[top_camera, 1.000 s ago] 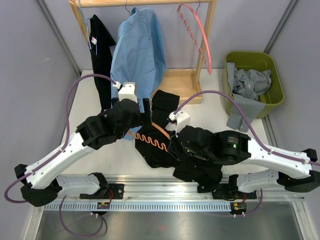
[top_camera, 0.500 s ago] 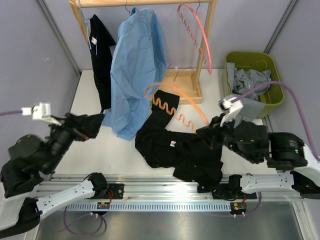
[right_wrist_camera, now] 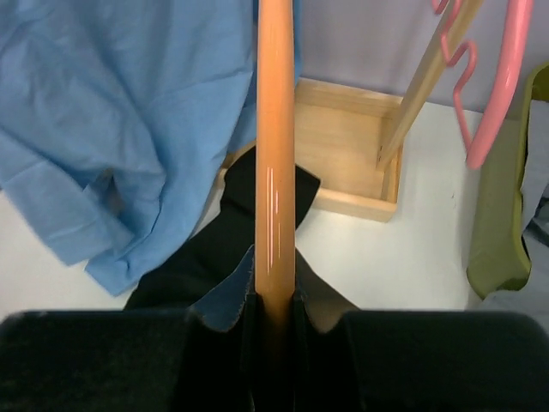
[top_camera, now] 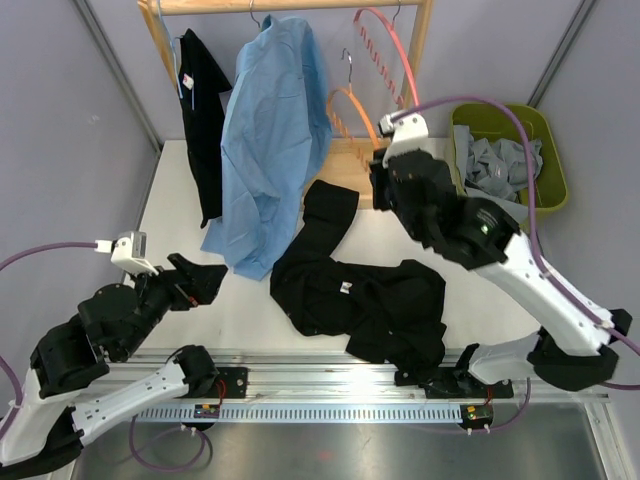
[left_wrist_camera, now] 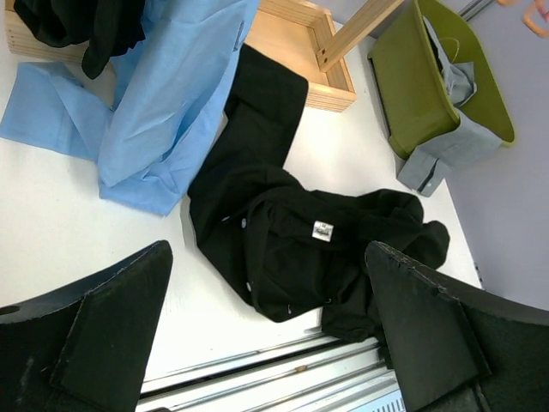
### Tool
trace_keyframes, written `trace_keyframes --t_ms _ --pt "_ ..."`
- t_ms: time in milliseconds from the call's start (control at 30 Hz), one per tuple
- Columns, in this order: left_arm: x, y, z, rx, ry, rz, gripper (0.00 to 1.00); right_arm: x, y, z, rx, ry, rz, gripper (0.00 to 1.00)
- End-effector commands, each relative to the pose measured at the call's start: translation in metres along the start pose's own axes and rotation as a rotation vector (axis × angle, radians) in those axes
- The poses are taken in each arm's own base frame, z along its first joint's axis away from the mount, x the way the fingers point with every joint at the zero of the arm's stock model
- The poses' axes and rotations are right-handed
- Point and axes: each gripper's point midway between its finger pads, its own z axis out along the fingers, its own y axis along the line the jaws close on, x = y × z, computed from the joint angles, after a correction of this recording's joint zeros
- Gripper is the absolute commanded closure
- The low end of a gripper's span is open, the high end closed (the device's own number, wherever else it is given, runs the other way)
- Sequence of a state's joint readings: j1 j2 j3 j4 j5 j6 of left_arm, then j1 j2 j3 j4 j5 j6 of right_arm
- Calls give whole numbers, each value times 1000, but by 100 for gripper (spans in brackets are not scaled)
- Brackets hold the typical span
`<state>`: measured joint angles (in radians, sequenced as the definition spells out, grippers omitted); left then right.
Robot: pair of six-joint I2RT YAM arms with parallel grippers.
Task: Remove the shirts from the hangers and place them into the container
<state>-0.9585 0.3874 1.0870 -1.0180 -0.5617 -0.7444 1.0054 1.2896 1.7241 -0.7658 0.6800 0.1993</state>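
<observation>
A black shirt lies crumpled on the table, off any hanger. My right gripper is shut on the bar of an orange hanger, held up near the rack beside the bare pink hanger. My left gripper stands wide open at the near left, above the table with nothing in it. A light blue shirt and another black shirt hang on the rack. The olive container holds a grey shirt that drapes over its near wall.
The wooden rack's shallow tray sits behind the black shirt. The rack's post rises between tray and container. A metal rail runs along the table's near edge.
The orange hanger came out of the black shirt, and my right arm lifted it toward the rack. My left gripper opened and drew back to the near left.
</observation>
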Motion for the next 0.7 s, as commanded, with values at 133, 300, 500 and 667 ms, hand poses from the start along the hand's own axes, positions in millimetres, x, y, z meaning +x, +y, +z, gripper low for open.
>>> trace_keyframes --t_ms 133,300,500,667 --pt "0 -10 -1 56 -5 -48 1 -110 -15 55 -65 -173 71 100" --pt "5 -9 1 61 0 -54 1 -136 -30 79 -84 -186 108 100" --pt "1 -4 -3 49 -18 -55 1 -107 -45 107 -51 -95 147 100" --pt "0 -3 -2 40 -21 -48 1 -84 -45 104 -60 -67 165 100"
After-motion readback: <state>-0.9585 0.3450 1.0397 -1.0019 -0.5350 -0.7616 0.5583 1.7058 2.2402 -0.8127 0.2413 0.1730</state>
